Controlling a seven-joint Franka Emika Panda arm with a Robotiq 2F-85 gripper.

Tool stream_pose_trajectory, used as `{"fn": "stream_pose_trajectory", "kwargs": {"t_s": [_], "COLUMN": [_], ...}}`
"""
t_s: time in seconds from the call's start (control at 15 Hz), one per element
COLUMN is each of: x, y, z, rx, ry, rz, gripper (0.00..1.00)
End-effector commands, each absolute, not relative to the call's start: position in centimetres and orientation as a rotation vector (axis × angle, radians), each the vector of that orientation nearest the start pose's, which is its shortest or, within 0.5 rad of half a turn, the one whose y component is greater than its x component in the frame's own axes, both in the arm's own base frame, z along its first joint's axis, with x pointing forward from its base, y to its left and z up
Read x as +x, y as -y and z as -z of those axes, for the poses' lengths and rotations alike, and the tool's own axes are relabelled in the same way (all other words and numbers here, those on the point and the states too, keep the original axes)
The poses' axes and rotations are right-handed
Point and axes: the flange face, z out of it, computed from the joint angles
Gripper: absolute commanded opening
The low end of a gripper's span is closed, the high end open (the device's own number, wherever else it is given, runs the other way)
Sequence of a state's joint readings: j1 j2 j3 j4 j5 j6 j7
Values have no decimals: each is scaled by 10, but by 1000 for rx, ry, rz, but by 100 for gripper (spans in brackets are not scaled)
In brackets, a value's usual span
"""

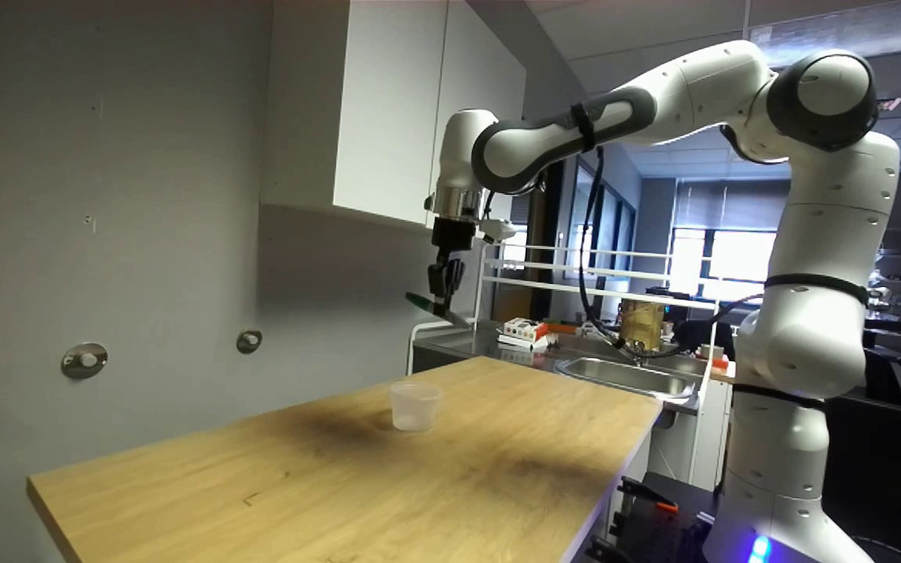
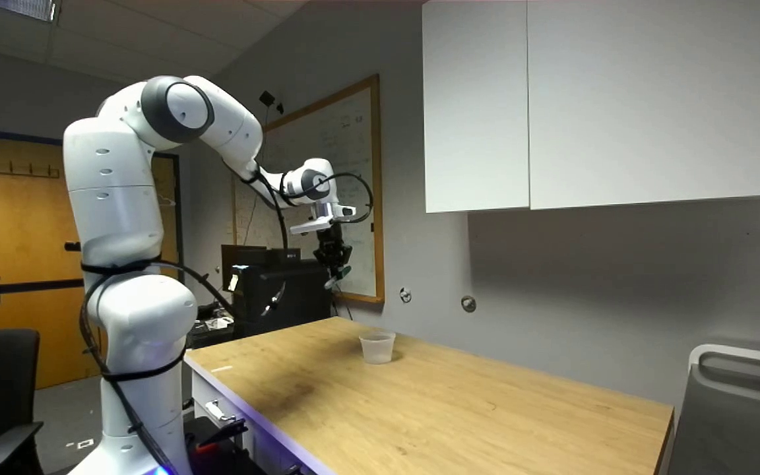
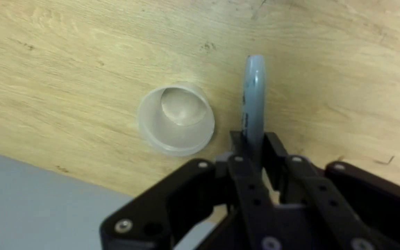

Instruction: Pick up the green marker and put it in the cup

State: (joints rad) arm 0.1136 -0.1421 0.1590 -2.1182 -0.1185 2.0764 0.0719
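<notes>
Wooden surface (image 1: 388,485) beside a gray wall (image 1: 145,234): an empty cup (image 1: 416,408) stands near the wall-side edge. Fingers (image 3: 274,149) grip the green marker (image 3: 254,100) aloft; picking seems done, placing remains.

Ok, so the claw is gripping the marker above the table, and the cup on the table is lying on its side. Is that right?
Not quite: the cup isn't on its side. It stands upright on the table, as both exterior views show. The claw is indeed gripping the marker above the table.
</notes>
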Motion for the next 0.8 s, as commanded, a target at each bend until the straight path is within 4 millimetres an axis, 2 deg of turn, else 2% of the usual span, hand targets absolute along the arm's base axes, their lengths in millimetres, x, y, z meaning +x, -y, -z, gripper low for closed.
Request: {"fn": "stream_pose_trajectory", "kwargs": {"t_s": [0.0, 0.13, 0.4, 0.6, 0.73], "x": [556, 586, 645, 673, 683], "y": [-125, -120, -115, -110, -103], "z": [-496, -493, -470, -446, -431], "rx": [-3245, -3247, -3233, -3217, -3199], "ry": [145, 48, -50, -84, -112], "rz": [265, 273, 257, 232, 216], "gripper": [6, 6, 6, 6, 6]}}
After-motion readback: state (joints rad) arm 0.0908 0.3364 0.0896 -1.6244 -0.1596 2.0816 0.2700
